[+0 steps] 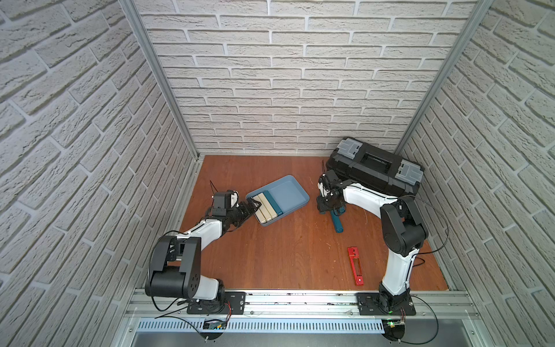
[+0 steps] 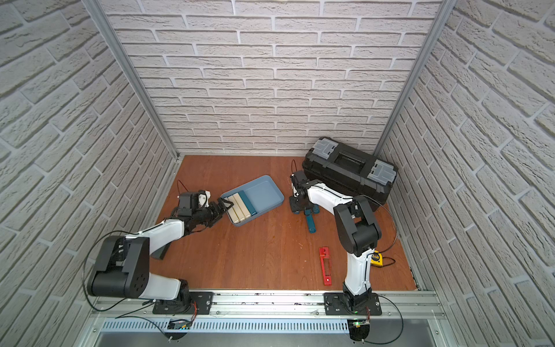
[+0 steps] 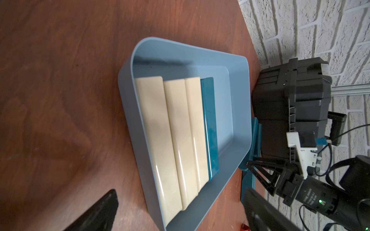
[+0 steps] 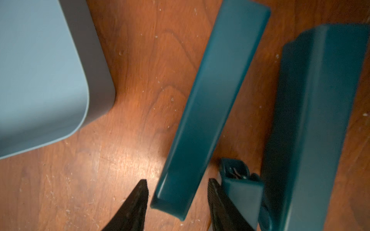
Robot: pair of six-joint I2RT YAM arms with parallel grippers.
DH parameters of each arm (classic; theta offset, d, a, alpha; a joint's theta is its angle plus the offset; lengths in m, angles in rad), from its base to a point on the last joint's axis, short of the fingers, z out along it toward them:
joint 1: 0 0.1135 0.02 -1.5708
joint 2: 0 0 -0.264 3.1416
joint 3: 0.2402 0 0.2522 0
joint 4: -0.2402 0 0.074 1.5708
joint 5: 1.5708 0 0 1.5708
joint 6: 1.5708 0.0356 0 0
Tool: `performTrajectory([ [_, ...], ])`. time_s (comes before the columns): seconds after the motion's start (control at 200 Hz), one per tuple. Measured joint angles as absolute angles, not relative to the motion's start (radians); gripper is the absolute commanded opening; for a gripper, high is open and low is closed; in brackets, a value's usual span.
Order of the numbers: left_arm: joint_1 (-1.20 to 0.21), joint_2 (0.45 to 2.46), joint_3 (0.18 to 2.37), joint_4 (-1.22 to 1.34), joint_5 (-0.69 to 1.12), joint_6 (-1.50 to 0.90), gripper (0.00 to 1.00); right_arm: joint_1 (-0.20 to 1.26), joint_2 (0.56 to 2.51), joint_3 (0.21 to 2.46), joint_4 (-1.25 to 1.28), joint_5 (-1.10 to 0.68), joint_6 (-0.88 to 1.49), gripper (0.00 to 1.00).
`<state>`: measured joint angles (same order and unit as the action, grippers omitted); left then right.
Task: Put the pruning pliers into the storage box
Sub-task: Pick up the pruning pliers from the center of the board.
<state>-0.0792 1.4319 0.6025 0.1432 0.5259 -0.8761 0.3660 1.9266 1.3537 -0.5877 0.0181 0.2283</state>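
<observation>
1. My left arm (image 1: 207, 229) stretches low from the frame's lower left; the left claw (image 1: 256, 208) is spread wide at the end of the shallow light blue plastic storage box (image 1: 286, 192).
2. My right arm (image 1: 366, 198) bends down right of centre; the right claw (image 4: 177, 181) stands apart, straddling a teal plastic bar (image 4: 210, 100) without touching it.
3. The flat bright red pruning pliers (image 1: 355, 266) lie on the wooden table (image 1: 285, 246), lower right, well apart from the box.
</observation>
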Motion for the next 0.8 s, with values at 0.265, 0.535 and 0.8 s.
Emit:
performTrajectory([
  [0.265,-0.079,1.432,0.603,0.15,0.525,-0.878,0.98,0.363,1.982,1.398,-0.588,0.01,0.226,0.44],
  [0.535,-0.079,1.429,0.603,0.15,0.525,-0.887,0.98,0.362,2.017,1.399,-0.601,-0.002,0.223,0.29],
  [0.8,-0.079,1.381,0.588,0.149,0.521,-0.892,0.98,0.361,2.003,1.397,-0.614,-0.008,0.221,0.22],
])
